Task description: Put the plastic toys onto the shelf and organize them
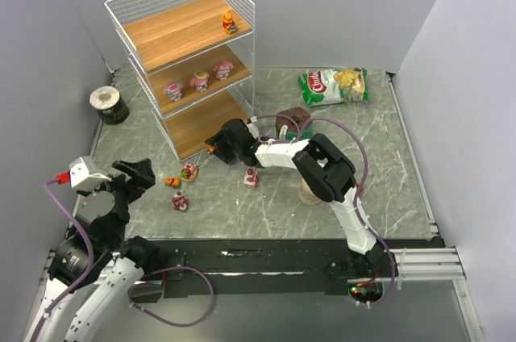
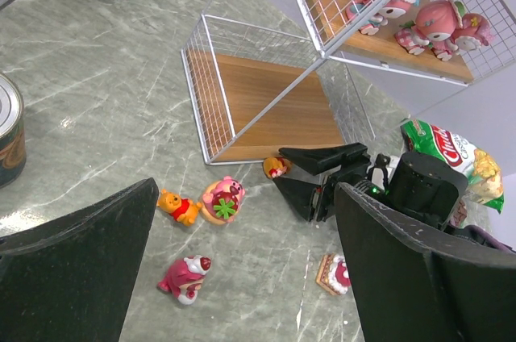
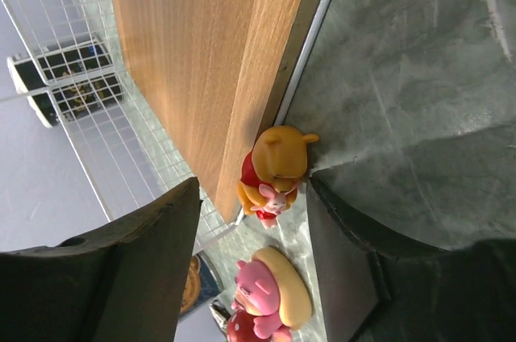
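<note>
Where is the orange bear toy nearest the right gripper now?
In the right wrist view the orange bear toy lies between the open fingers of the right gripper, right beside the bottom tier of the shelf.

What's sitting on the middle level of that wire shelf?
Three pink toys stand in a row there on the shelf. The top tier hides its rear part.

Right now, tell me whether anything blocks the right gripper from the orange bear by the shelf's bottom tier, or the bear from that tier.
Nothing visible does. The orange bear lies between the open fingers of the right gripper, right at the front edge of the bottom tier. Only that low edge separates them.
</note>
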`<state>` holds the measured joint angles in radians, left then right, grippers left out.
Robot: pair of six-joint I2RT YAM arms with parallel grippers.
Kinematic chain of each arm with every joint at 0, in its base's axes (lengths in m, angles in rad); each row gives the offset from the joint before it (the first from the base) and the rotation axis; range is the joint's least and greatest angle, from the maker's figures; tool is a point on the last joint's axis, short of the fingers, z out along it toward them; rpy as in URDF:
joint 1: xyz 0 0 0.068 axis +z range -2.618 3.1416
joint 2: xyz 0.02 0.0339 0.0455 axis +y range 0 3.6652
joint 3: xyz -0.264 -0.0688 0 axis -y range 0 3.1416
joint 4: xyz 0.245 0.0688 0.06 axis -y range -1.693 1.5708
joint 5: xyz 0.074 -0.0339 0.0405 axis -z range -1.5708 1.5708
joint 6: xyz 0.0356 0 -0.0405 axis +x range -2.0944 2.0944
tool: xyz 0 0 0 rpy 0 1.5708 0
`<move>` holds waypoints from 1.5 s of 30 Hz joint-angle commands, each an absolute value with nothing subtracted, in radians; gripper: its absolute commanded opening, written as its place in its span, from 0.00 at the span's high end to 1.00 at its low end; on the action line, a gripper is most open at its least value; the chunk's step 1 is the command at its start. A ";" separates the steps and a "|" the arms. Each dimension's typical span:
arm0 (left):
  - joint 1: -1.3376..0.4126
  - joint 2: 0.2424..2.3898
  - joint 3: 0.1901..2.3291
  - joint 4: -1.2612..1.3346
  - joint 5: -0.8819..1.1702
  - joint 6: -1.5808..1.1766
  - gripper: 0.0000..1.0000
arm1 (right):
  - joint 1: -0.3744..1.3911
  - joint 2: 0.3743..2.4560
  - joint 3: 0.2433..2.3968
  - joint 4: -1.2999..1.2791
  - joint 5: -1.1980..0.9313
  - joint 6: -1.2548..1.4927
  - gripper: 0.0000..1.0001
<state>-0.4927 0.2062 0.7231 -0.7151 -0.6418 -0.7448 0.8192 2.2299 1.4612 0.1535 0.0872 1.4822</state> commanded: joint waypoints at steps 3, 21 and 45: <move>-0.494 0.199 0.723 -0.689 -0.641 -0.733 0.04 | 0.813 2.273 1.499 0.100 0.110 1.543 0.43; -0.494 0.193 0.722 -0.692 -0.646 -0.736 0.04 | 0.801 2.284 1.500 0.087 0.106 1.531 0.86; -0.494 0.186 0.723 -0.689 -0.641 -0.735 0.04 | 0.931 1.806 1.258 0.348 0.445 0.735 1.00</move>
<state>-0.4927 0.1978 0.7231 -0.7151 -0.6426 -0.7448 0.9005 1.9789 1.2964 0.2333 0.3042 0.9901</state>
